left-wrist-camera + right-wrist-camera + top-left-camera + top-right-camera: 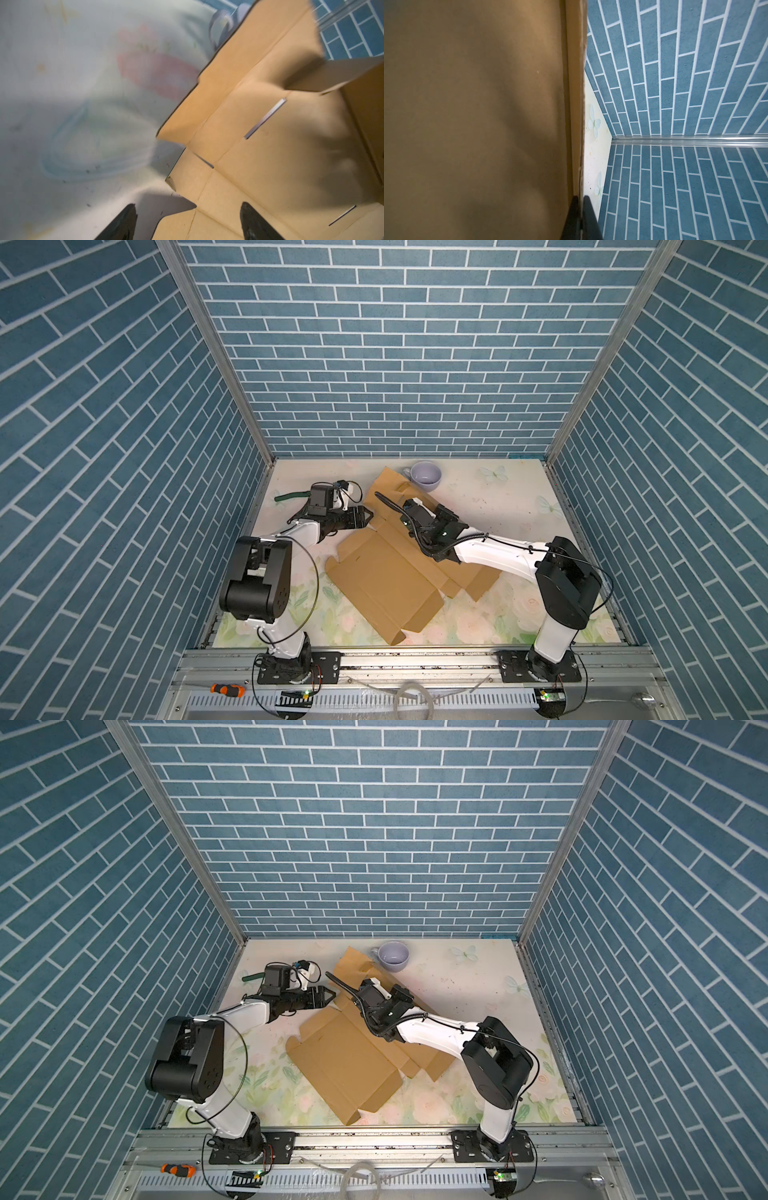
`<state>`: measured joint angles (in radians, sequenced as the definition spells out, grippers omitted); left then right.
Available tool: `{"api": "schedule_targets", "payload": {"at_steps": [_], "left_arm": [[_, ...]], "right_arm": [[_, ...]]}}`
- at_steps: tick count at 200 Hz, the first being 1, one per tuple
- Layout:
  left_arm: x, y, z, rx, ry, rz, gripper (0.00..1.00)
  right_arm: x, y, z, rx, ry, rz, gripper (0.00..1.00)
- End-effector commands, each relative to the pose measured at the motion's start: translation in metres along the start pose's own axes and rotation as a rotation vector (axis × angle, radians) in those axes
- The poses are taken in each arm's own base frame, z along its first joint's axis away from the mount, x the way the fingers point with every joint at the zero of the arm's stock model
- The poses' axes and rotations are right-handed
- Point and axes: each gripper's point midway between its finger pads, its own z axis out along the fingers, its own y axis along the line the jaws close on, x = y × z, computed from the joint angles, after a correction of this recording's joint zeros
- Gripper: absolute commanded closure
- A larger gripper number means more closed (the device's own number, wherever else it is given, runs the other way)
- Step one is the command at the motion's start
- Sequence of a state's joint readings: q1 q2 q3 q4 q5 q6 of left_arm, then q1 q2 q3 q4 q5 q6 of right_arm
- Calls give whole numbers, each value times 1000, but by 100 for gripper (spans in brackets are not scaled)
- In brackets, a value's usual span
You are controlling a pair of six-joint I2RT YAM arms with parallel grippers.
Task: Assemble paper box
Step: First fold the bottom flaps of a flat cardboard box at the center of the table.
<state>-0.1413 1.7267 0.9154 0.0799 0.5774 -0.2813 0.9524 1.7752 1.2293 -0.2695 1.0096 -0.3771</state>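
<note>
Left gripper (188,205) spread wide at paper box (382,580) edge; right gripper (580,199) pinching paper box's raised panel edge; lavender cup (426,476) just beside.

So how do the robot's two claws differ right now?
The left gripper stands open and holds nothing, while the right gripper is shut, pinching an edge of the paper box. The left gripper sits at the cardboard's side edge, whereas the right gripper reaches in over the cardboard. Both are black two-fingered claws working at the same unfolded sheet.
</note>
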Motion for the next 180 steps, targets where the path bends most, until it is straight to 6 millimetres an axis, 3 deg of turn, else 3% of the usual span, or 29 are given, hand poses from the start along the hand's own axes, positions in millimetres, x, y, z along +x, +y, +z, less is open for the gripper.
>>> {"api": "schedule_targets", "payload": {"at_steps": [1,40,59,89,124,157,180], "left_arm": [[-3,-2,13,26,5,-32,19],[10,-8,35,68,51,-22,24],[19,-16,44,91,62,-2,32],[16,-27,35,96,-30,66,50],[18,-35,35,106,-73,106,55],[13,-46,31,152,-111,100,53],[17,-23,32,83,-46,64,33]], "right_arm": [[0,-9,-1,20,-14,5,100],[5,-15,2,14,-11,19,100],[8,-17,2,13,-11,29,100],[10,-18,2,13,-7,29,100],[11,-20,1,14,-7,35,100],[11,-24,-1,20,-7,44,100],[13,-25,-1,23,-5,40,100]]}}
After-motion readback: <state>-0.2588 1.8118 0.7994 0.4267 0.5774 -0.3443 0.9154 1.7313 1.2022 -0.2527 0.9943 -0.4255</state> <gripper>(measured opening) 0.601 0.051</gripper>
